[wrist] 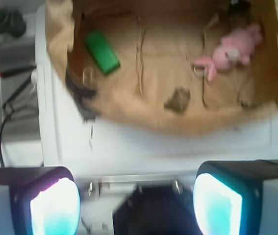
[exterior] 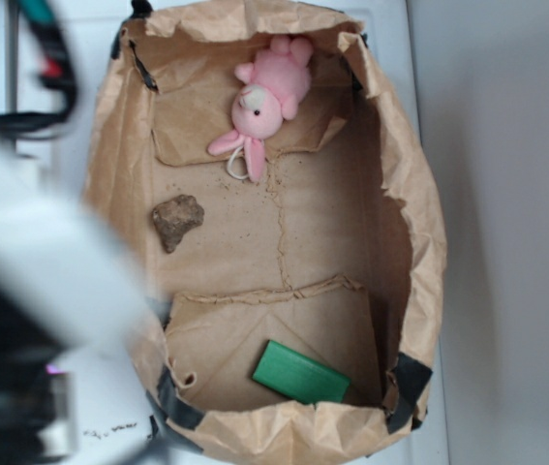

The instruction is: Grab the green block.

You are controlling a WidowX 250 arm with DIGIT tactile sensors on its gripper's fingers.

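The green block [exterior: 300, 373] is a flat bright green slab lying on the floor of the brown paper box [exterior: 419, 194], near its front wall. In the wrist view the green block [wrist: 102, 51] lies at the upper left. My gripper [wrist: 136, 205] is open and empty, its two pads wide apart at the bottom of the wrist view, outside the box over the white surface. In the exterior view only a blurred part of the arm [exterior: 32, 262] shows at the left; the fingers are not seen there.
A pink plush toy [exterior: 269, 97] lies at the far end of the box and shows in the wrist view [wrist: 229, 53]. A brown lumpy rock [exterior: 177, 220] sits mid-left, also in the wrist view [wrist: 178, 99]. Black cables [wrist: 4, 22] lie at the left.
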